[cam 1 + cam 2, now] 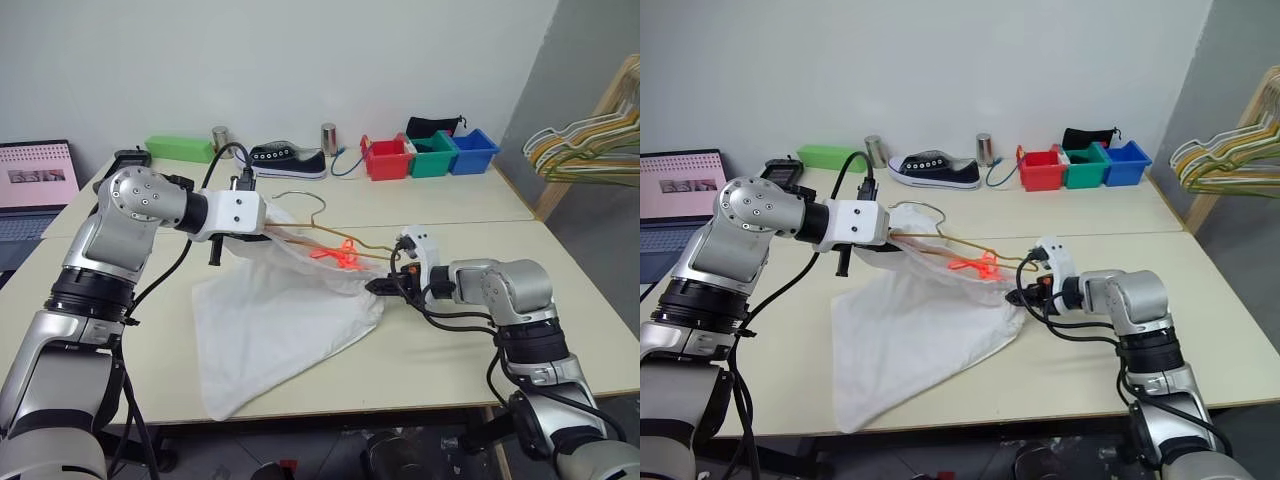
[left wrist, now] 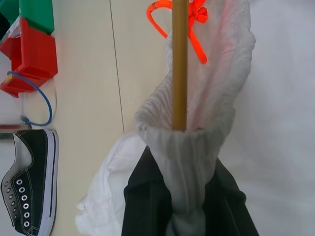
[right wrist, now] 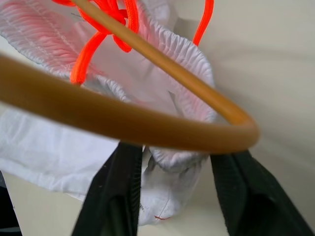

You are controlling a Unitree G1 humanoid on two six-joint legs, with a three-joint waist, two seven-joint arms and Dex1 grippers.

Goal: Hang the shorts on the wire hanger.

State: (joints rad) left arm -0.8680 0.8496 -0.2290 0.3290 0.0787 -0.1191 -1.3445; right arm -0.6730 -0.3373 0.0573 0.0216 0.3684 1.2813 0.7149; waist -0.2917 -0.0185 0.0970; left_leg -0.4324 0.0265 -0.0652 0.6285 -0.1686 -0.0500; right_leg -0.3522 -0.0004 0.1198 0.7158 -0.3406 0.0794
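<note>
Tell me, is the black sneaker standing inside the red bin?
No, the black sneaker stands on the table, left of the red bin.

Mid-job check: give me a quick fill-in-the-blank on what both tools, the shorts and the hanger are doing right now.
1. The left tool is shut on the gathered ____ of the shorts.
2. The cord tied at the shorts' waist is ____ in colour.
3. The wire hanger has one end inside the waistband by the left tool and its other end by the ____ tool.

Missing words: waistband; orange; right
</note>
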